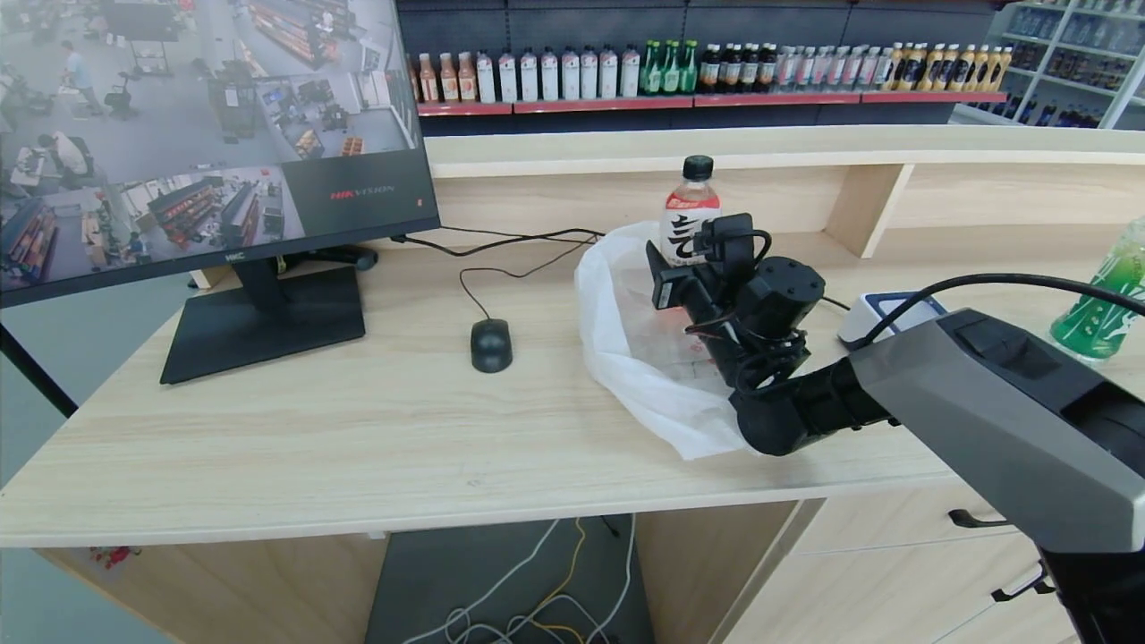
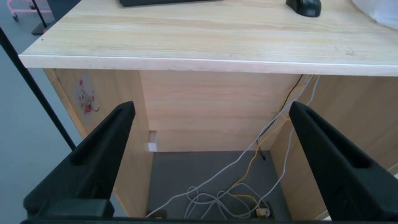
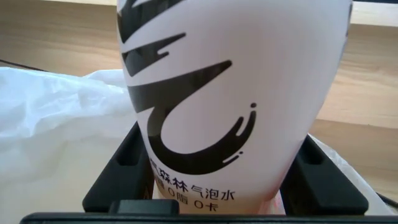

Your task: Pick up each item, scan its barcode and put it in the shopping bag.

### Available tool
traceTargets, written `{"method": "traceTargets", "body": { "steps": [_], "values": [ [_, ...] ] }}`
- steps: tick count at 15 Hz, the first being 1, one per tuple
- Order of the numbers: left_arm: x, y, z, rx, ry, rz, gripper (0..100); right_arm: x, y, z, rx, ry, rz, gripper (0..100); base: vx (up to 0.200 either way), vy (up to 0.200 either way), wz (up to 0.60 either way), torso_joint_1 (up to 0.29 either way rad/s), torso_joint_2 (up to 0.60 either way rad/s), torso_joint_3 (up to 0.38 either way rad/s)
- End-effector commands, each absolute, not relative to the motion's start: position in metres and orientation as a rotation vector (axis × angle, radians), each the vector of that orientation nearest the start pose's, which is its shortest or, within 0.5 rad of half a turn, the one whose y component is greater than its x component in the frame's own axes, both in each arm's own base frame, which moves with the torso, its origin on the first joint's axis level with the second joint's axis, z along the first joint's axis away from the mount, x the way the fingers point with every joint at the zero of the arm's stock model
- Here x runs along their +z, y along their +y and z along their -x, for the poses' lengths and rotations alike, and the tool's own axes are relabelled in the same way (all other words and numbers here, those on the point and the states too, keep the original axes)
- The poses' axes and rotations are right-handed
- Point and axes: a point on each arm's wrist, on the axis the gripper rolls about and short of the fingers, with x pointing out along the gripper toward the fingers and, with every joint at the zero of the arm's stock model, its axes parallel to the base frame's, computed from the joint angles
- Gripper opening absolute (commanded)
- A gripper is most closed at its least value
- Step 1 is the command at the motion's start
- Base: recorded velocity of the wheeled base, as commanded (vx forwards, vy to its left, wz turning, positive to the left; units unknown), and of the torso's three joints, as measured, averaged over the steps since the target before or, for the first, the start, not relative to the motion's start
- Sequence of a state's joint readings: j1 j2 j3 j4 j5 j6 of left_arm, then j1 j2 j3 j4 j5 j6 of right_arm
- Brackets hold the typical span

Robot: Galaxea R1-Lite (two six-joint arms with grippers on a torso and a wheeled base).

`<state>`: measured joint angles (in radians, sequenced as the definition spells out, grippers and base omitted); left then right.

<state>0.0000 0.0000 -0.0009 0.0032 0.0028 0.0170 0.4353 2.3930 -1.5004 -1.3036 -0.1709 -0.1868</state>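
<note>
My right gripper [image 1: 682, 268] is shut on a bottle [image 1: 689, 210] with a black cap and a white label. It holds the bottle upright at the far rim of the white shopping bag [image 1: 626, 358], which lies open on the desk. In the right wrist view the bottle's label [image 3: 230, 106] sits between the two black fingers [image 3: 124, 168], with the bag [image 3: 56, 118] behind it. My left gripper [image 2: 211, 162] hangs open below the desk's front edge and holds nothing. A green bottle [image 1: 1105, 300] stands at the desk's far right.
A white scanner [image 1: 886, 317] sits on the desk just right of the bag. A monitor [image 1: 206, 134] on a black stand takes up the left; a mouse [image 1: 491, 344] and its cable lie mid-desk. A raised wooden ledge [image 1: 805, 148] runs along the back. Cables [image 2: 236, 186] hang under the desk.
</note>
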Motion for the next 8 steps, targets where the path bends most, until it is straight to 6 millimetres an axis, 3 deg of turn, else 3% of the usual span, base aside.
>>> {"method": "traceTargets", "body": {
  "steps": [1,8],
  "values": [
    [0.0752,0.0001,0.0228,0.003,0.003,-0.017,100,0.1550,0.2013,-0.4380,0.227,-0.412,0.061,0,0.000,0.000,0.00,0.000,0.00,0.000],
    [0.0756,0.0001,0.0229,0.003,0.002,-0.017,100,0.1460,0.2030,-0.4401,0.231,-0.388,0.053,0,0.000,0.000,0.00,0.000,0.00,0.000]
  ]
}}
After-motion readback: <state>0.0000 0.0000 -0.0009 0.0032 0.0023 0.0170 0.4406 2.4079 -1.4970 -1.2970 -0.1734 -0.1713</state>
